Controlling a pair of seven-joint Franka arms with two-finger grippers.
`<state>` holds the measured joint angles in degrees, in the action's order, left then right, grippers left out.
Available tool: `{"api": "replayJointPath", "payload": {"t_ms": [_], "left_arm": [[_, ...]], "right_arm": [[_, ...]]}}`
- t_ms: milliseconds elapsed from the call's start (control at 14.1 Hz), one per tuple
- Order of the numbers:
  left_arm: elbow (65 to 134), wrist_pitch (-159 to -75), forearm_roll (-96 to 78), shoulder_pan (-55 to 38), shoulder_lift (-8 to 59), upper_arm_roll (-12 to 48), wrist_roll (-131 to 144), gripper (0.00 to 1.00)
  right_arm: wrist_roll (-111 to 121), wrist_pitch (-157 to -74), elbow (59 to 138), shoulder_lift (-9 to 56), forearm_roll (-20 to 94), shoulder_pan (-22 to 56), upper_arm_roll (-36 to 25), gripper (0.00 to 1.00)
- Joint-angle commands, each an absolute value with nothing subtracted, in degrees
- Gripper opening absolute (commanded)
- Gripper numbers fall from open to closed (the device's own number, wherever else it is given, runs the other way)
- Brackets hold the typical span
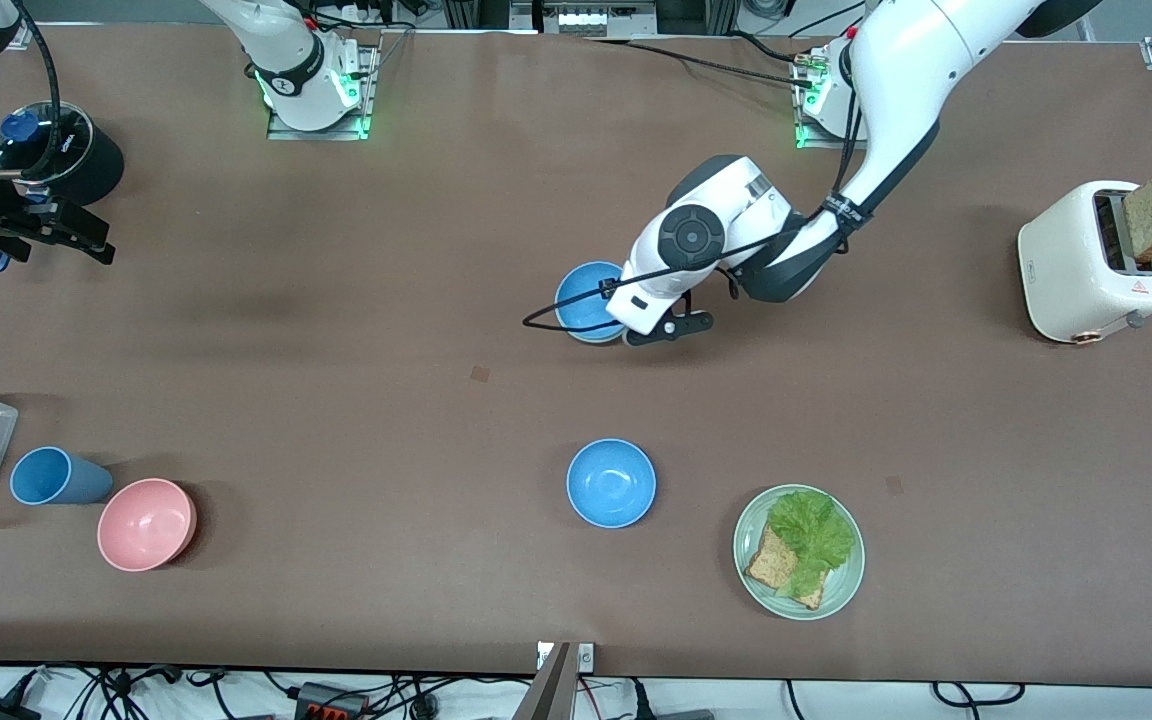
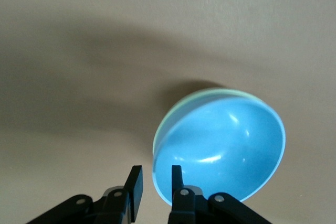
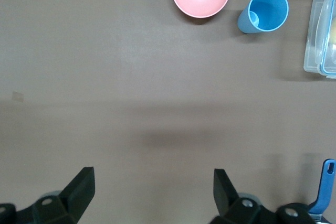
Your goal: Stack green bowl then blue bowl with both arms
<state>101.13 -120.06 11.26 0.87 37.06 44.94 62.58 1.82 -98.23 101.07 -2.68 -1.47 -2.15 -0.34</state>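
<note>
Nearest the front camera sat the plate (image 1: 798, 565) w/ lettuce and toast, then a second blue bowl (image 1: 611, 483), pink bowl (image 1: 146, 523) and blue cup (image 1: 54, 476). No readable writing anywhere. Mid-table, the blue bowl (image 2: 220, 148) sat nested in the green bowl (image 2: 167, 121), only a pale rim showing. Left gripper (image 2: 155, 183) straddled that rim, fingers narrowly parted, not clamped. Right gripper (image 3: 152, 187) waited over the right arm's end of the table, fingers spread wide, holding nothing. Toaster (image 1: 1096, 262) stood at the left arm's end.
</note>
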Motion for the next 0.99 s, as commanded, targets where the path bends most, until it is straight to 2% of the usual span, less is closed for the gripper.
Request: {"api": "replayJointPath", "payload": {"t_ms": [0, 355, 640, 924], "left_arm": [[98.9, -114.3, 12.0, 4.6, 35.5, 47.5, 63.3, 0.33], [93.6, -105.7, 12.4, 15.0, 35.3, 54.8, 60.3, 0.34], [86.3, -96.6, 12.4, 20.5, 35.2, 55.3, 50.1, 0.37], [79.7, -91.5, 12.7, 25.9, 35.5, 54.8, 36.6, 0.39]], "right_arm": [[1.1, -97.8, 100.5, -3.0, -1.3, -2.5, -0.1, 1.00], [1.1, -97.8, 100.6, -2.9, -1.3, -2.6, -0.1, 1.00], [1.1, -97.9, 100.5, -2.9, -1.8, -2.6, -0.1, 1.00], [1.1, -97.8, 100.5, -2.9, -1.8, -2.6, -0.1, 1.00]]}}
